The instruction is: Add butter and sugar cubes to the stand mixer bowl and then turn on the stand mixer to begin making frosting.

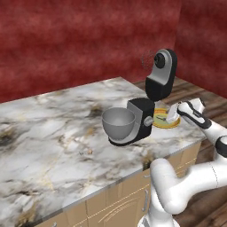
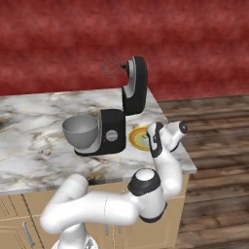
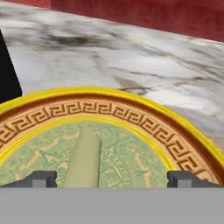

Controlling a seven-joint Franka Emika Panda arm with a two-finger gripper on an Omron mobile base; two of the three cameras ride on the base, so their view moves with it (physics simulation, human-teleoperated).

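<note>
Butter stick (image 3: 84, 159), pale, lies on yellow-rimmed plate (image 3: 144, 114); I see it between gripper (image 3: 111, 178) fingertips, jaws spread wide, not gripping. Plate sits on marble counter (image 1: 53, 133) just right of stand mixer (image 1: 148, 102). Mixer head tilted up. Stand mixer bowl (image 1: 119, 123) seated on mixer base, left side. Small specks on counter left of bowl, possibly sugar cubes (image 2: 47, 152); I cannot confirm.

On the counter (image 1: 53, 128) stands one mixer (image 1: 153, 95) with one bowl (image 1: 119, 123). Right of the mixer lies one plate (image 3: 131, 114) holding one butter stick (image 3: 85, 159). Left of the mixer, two small specks (image 2: 47, 152).
</note>
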